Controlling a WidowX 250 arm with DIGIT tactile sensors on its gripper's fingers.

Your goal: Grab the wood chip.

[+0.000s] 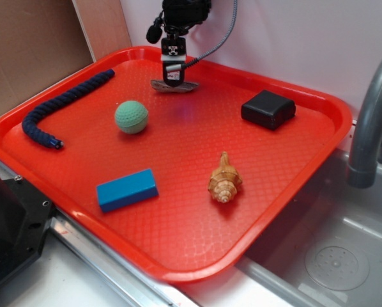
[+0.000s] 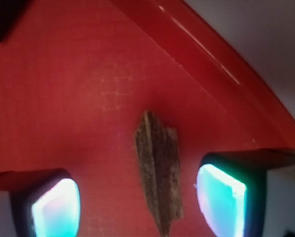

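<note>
The gripper [image 1: 172, 80] hangs straight down at the far side of the red tray [image 1: 319, 150], right over the chip [image 1: 174, 86]. The chip lies flat on the tray floor, close to the back rim, and from where I stand only its two ends poke out from behind the gripper, one left, one right.

The wrist view gives the better look. The chip [image 2: 159, 170] is a thin, flat sliver, grey-brown, with rough grain running along its length. Its upper end is ragged and a bit stepped; the lower end narrows to a point. The surface is streaked, darker lines next to paler ones, and the edges are uneven.

The jaws stand apart, wide open. One fingertip [image 2: 56, 207] sits off to the left of the chip with bare tray between them; the other sits to its right, closer, but with a gap showing. The chip lies between the two, nearer the right one, its long axis running up and down in that view. Nothing is gripped. The tips are a few centimetres above the tray floor.

Elsewhere on the tray: a green ball [image 1: 131, 117] in front and to the left of the chip, a dark blue rope [image 1: 60, 105] curving along the left side, a black box [image 1: 268, 109] to the right, a blue block [image 1: 127, 189] near the front, and a tan shell [image 1: 225, 180] beside it. A grey tap [image 1: 370, 121] rises at the right edge, over a sink [image 1: 335, 262].
</note>
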